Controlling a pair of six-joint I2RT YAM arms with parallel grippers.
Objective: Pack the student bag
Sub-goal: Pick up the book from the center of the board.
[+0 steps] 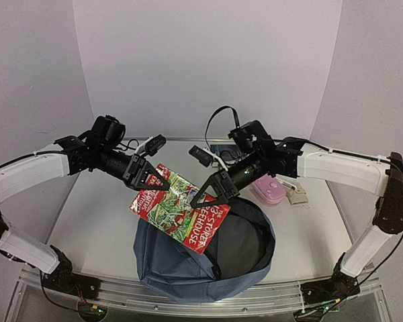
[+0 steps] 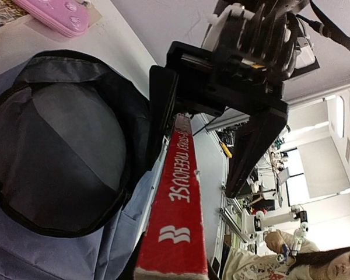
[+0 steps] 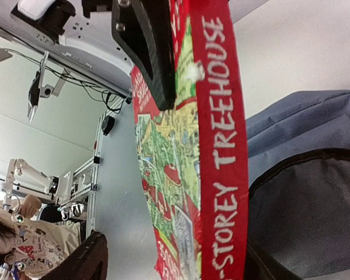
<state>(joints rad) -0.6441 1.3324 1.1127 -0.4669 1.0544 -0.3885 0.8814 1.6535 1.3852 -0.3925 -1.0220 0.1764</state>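
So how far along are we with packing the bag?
Done: the student bag lies open, nothing visible inside. In hand: the right end effector grips the Treehouse book over the bag's rim; the left end effector stands open around it. Remaining: lower the book in, then probably the pink pencil case.

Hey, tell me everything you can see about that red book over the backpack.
The red book looks like a thin paperback with a red spine, white "Storey Treehouse" lettering and a busy green-and-red cartoon cover. It hangs tilted over the open student bag. The right hand pinches its edge. The left hand straddles its upper corner, fingers spread.
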